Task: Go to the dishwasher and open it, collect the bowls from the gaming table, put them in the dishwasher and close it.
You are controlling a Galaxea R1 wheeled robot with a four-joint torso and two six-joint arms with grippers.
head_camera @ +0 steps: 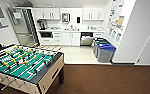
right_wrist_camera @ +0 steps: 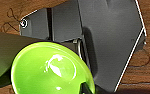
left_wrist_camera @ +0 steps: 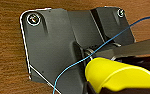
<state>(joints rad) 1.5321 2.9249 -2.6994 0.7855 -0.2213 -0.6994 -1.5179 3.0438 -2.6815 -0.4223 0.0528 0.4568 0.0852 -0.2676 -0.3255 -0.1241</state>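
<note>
Left arm: a yellow bowl (left_wrist_camera: 121,75) sits close under the left wrist camera, over brown wood-grain floor (left_wrist_camera: 6,50); it looks carried, but I cannot tell whether the fingers are open or closed on it.
Right arm: a green bowl (right_wrist_camera: 51,70), glossy and hollow side up, sits close under the right wrist camera above the same brown floor; here too I cannot tell how the fingers stand.
Cable: a thin blue wire (left_wrist_camera: 101,47) runs across the left arm's dark plate.
Nearest in the room: the foosball table (head_camera: 23,65), green field and rods, stands at the robot's near left on the brown floor.
Middle ground: the brown floor gives way to pale kitchen floor (head_camera: 76,53); a row of bins (head_camera: 104,50), the nearest with a blue lid, lines the right wall.
Far end: white cabinets under a counter (head_camera: 71,30) run along the back wall.
Dishwasher: the dishwasher (head_camera: 86,38) is set under the counter's right end, just left of the bins; its front looks dark and may stand open, though it is too small to be sure.
Key relation: the dishwasher lies ahead and slightly right of the robot, well apart, across the open floor; by my judgement the right arm, with the green bowl, is on the nearer side.
Clearance: the foosball table's corner and the bins flank the way in.
</note>
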